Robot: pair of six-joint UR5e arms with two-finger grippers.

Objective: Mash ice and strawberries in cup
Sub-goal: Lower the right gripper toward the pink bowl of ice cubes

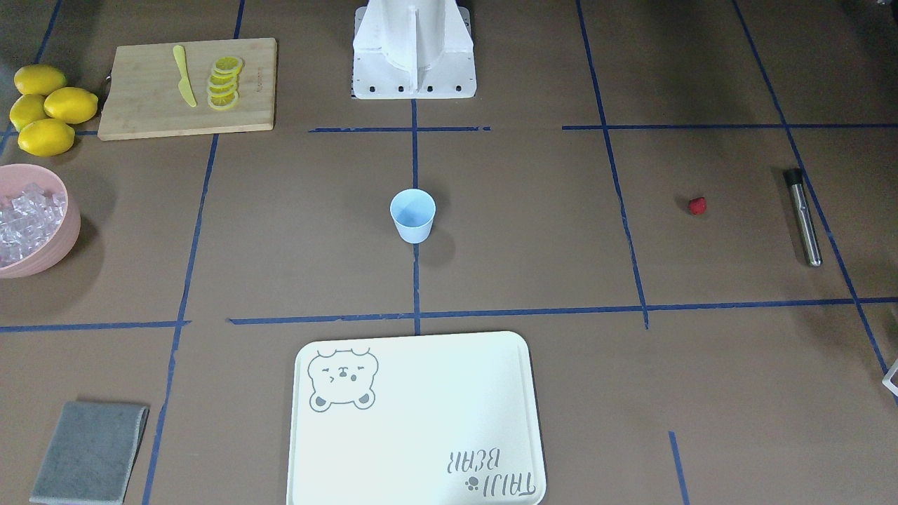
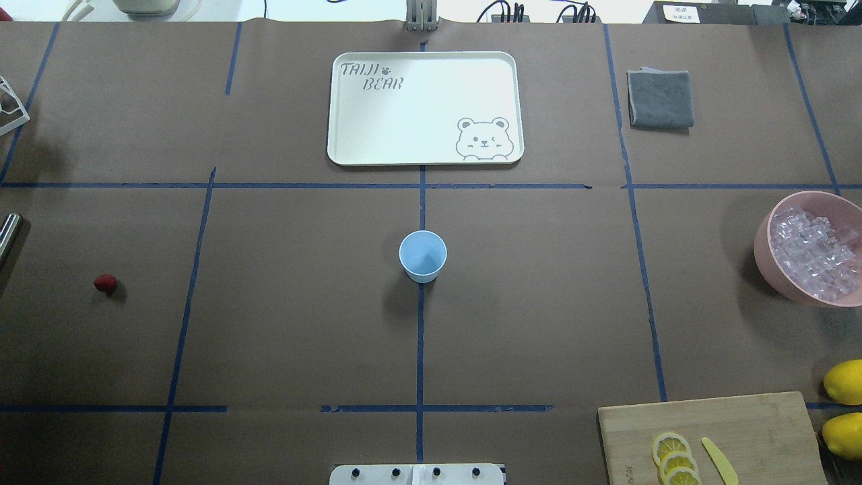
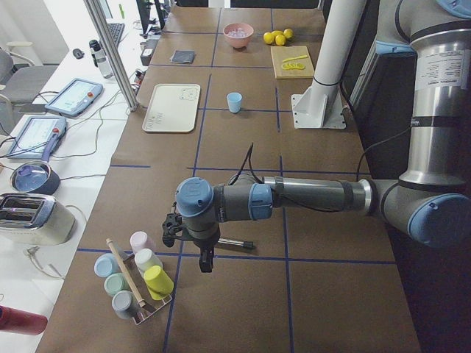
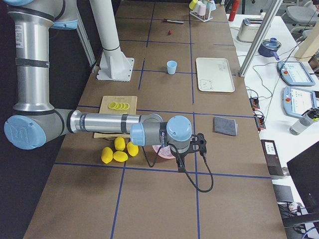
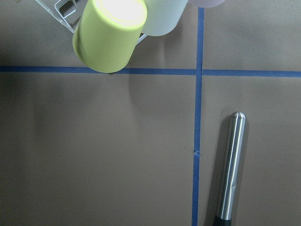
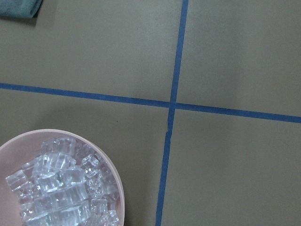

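The pale blue cup (image 1: 412, 214) stands upright and empty in the middle of the table, also in the overhead view (image 2: 423, 254). One small red strawberry (image 1: 697, 205) lies alone on the robot's left side (image 2: 104, 283). Ice (image 2: 815, 252) fills a pink bowl (image 1: 66, 231) on the robot's right, and the right wrist view shows it (image 6: 61, 188). My left gripper (image 3: 204, 259) hangs over a steel muddler (image 5: 230, 169) near the table's left end. My right gripper (image 4: 181, 164) hangs beside the pink bowl. Both show only in the side views, and both are open.
A bamboo board (image 1: 140, 105) carries lemon slices (image 1: 224, 83) and a yellow knife (image 1: 184, 76), with whole lemons (image 1: 45, 109) beside it. A cream tray (image 1: 421, 421) and a grey cloth (image 1: 91, 452) lie on the far side. A rack of coloured cups (image 3: 136, 283) stands at the left end.
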